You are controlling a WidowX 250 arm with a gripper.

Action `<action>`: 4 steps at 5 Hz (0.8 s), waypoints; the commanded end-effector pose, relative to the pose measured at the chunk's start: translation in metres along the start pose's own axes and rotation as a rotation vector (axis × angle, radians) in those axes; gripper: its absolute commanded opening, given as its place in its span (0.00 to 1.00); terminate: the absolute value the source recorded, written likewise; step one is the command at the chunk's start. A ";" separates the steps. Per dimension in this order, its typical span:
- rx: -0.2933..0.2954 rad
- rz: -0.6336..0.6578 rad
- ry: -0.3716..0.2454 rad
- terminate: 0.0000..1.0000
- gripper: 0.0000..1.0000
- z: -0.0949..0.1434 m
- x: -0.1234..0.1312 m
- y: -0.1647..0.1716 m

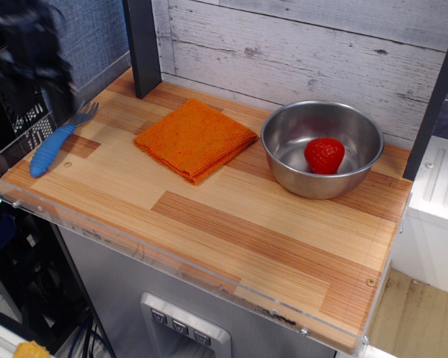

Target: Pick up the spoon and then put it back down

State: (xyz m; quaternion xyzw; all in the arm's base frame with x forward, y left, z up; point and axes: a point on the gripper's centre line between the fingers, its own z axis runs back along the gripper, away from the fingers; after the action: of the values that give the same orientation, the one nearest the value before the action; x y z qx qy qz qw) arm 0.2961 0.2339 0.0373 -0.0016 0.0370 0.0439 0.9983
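Observation:
The spoon lies on the wooden tabletop near its left edge. It has a thick ribbed blue handle and a grey pronged head that points to the back right. My gripper is a dark, motion-blurred shape at the top left, above and just behind the spoon's head. The blur hides its fingers, so I cannot tell whether it is open or shut. It holds nothing that I can see.
A folded orange cloth lies at the back middle. A steel bowl at the back right holds a red strawberry. A dark post stands at the back left. A clear acrylic rim runs along the table's front edge.

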 end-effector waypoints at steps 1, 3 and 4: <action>0.050 -0.015 -0.001 0.00 1.00 -0.007 0.001 -0.003; 0.083 0.017 -0.065 0.00 1.00 0.013 -0.010 -0.007; 0.098 0.040 -0.112 0.00 1.00 0.032 -0.019 -0.004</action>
State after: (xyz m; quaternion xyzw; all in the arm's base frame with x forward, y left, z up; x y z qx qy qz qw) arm 0.2832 0.2234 0.0479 0.0289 0.0110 0.0601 0.9977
